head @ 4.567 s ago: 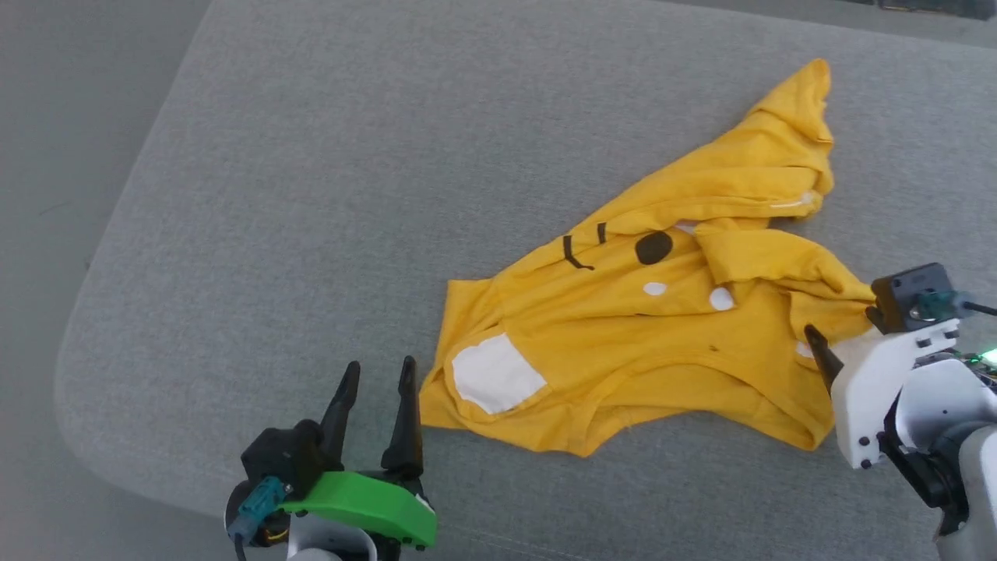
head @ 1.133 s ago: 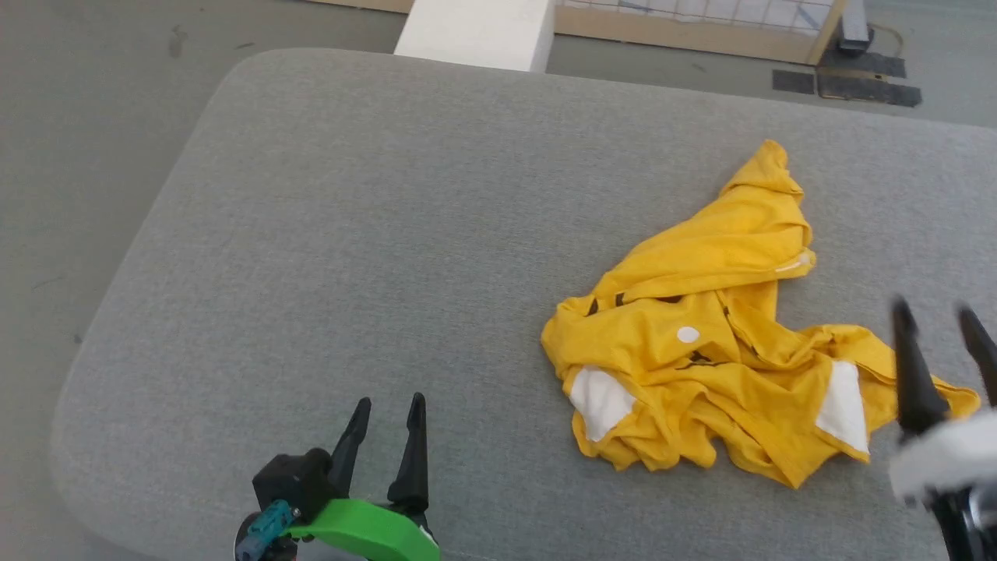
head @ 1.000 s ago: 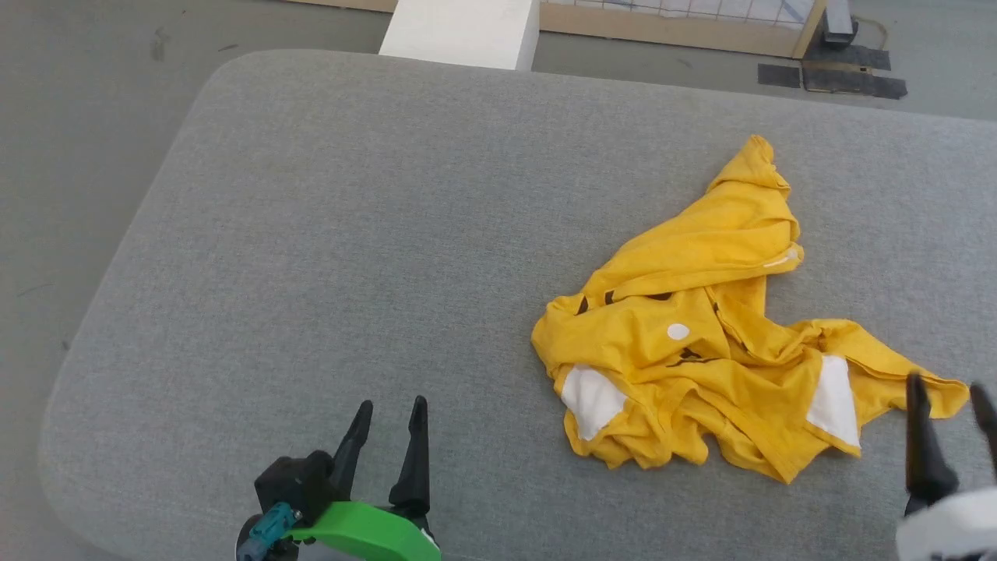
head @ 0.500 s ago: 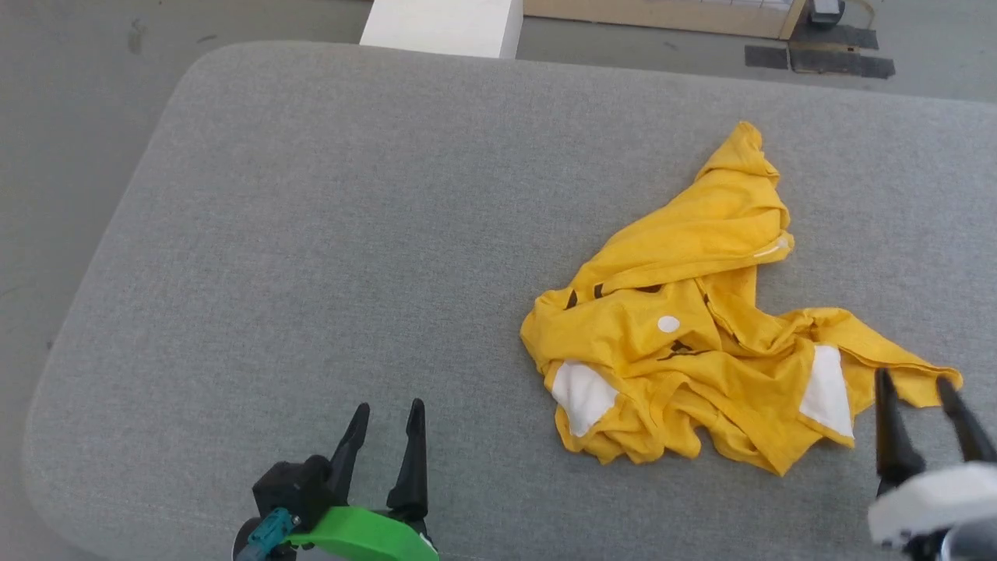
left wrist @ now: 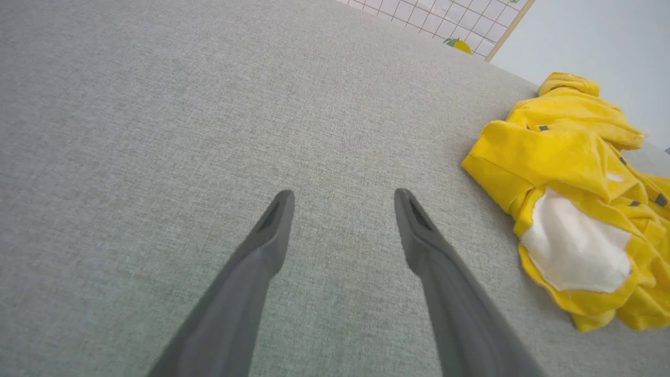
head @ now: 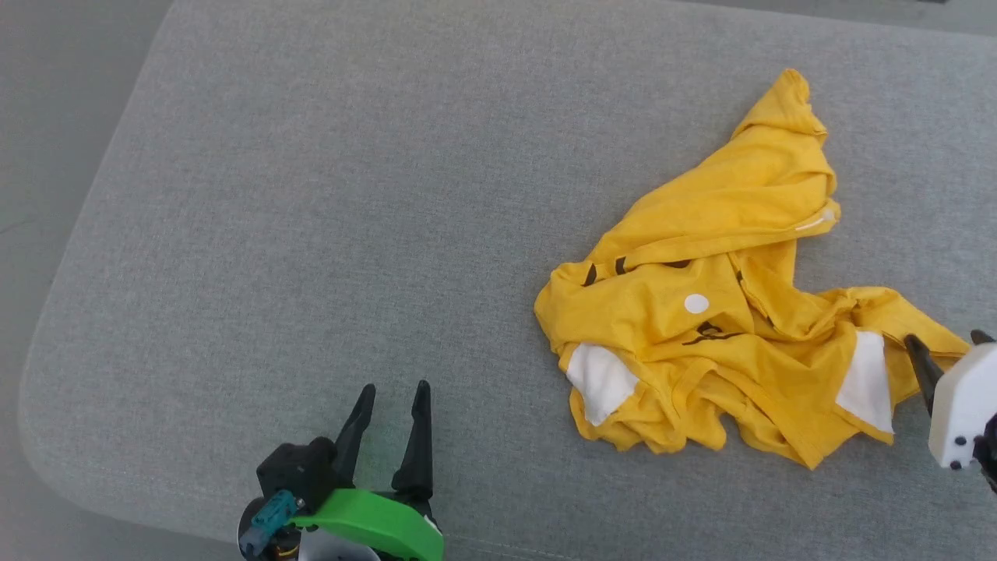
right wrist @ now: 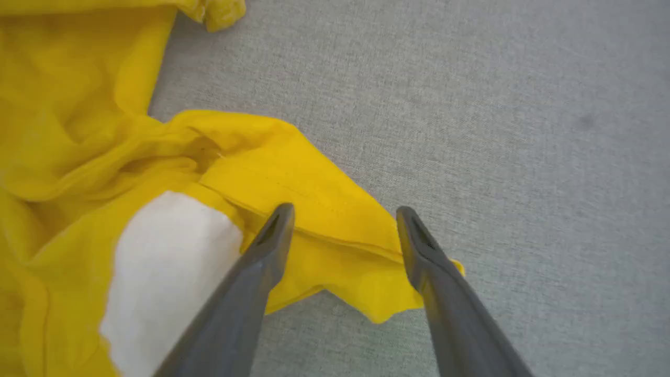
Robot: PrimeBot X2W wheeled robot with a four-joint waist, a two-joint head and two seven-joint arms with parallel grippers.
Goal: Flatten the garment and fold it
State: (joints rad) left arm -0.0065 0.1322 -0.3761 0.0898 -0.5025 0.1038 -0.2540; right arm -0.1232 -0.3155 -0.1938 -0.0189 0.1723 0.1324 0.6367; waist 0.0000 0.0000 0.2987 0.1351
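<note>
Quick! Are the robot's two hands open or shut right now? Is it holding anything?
Left gripper: open, holding nothing, apart from the garment.
Right gripper: open, poised over a garment corner, holding nothing.

Indoor robot test space, more likely a lab than a home. A broad grey fabric-covered pad with rounded corners is the work surface, with bare grey floor beyond it at 9 o'clock. In the left wrist view, at 1 o'clock, a white gridded panel in a light wooden frame sits beside a plain pale wall. At 7 o'clock in the head view, the left gripper has a bright green plastic housing.
</note>
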